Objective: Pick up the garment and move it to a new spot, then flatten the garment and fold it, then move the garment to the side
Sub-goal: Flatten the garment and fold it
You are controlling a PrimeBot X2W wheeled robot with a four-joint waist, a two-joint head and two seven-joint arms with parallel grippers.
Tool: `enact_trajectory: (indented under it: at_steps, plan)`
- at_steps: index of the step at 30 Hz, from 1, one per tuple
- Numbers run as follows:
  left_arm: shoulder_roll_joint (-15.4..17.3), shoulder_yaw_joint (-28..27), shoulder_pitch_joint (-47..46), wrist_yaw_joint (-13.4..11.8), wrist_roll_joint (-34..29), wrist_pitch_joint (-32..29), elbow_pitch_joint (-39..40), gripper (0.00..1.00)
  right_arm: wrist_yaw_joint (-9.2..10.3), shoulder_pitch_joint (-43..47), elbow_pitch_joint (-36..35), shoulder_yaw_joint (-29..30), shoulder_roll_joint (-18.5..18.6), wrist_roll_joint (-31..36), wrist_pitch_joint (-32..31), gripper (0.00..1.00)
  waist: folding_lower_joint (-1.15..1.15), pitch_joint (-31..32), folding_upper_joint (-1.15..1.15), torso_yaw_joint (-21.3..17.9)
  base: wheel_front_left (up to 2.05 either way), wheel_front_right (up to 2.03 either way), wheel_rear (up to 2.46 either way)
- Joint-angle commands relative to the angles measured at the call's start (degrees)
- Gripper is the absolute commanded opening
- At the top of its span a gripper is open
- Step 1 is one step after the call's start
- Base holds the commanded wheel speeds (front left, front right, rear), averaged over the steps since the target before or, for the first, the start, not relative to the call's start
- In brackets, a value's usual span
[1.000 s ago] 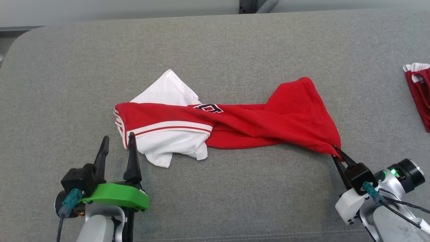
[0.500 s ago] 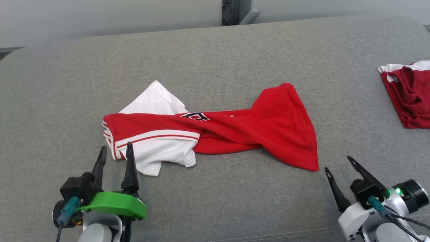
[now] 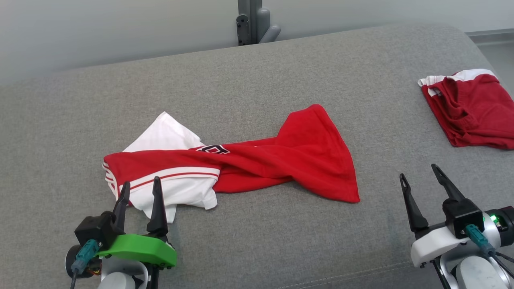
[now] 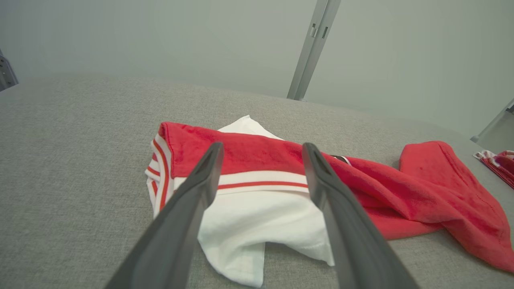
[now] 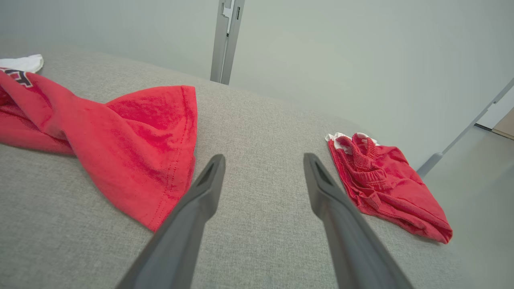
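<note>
Twisted red-and-white cotton jersey [image 3: 281,164] is laid just before wide-spread left gripper [image 3: 141,181], apart from wide-spread, empty right gripper [image 3: 418,170].

Black letters [image 3: 213,149] on the garment [image 3: 257,164] are tucked in a fold, so I cannot read them. The other red cloth [image 3: 470,112] by the grey pad's [image 3: 281,233] right edge is cut off by the picture's side, and my left claw [image 3: 141,181] hides a bit of the garment.

Prob. robot lab/test rm, grey padded bench [image 3: 257,72], bare pale wall [image 3: 120,28], metal frame post [image 3: 249,20]
</note>
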State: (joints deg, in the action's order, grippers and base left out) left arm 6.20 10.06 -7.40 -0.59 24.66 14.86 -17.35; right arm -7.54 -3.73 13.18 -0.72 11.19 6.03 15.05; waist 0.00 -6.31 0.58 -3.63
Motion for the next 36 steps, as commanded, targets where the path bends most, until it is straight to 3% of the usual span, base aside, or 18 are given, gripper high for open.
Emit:
enact_trajectory:
  at_steps: [1, 16, 36]
  plan:
    - [0.18, 0.06, 0.78, -0.2, 0.15, 0.07, -0.14, 1.0, 0.11, -0.5, -1.17, 0.6, -0.49, -0.63, 0.2, 1.0, 0.0, 0.53, -0.58, 0.06, 0.0, 0.0, 0.0]
    - [-0.72, -0.29, 4.64, -1.05, -2.82, 0.34, 1.87, 1.0, 0.1, 0.29, -8.72, 4.07, -7.37, -6.26, 0.2, 1.0, 0.0, 5.26, -0.58, 3.92, 0.0, 0.0, 0.0]
    - [-2.44, -3.09, 8.91, 0.66, -9.24, 0.33, 4.15, 1.0, 0.1, 3.83, -6.37, -1.25, -8.26, -14.55, 0.2, 1.0, 0.0, 6.91, -0.58, 4.83, 0.0, 0.0, 0.0]
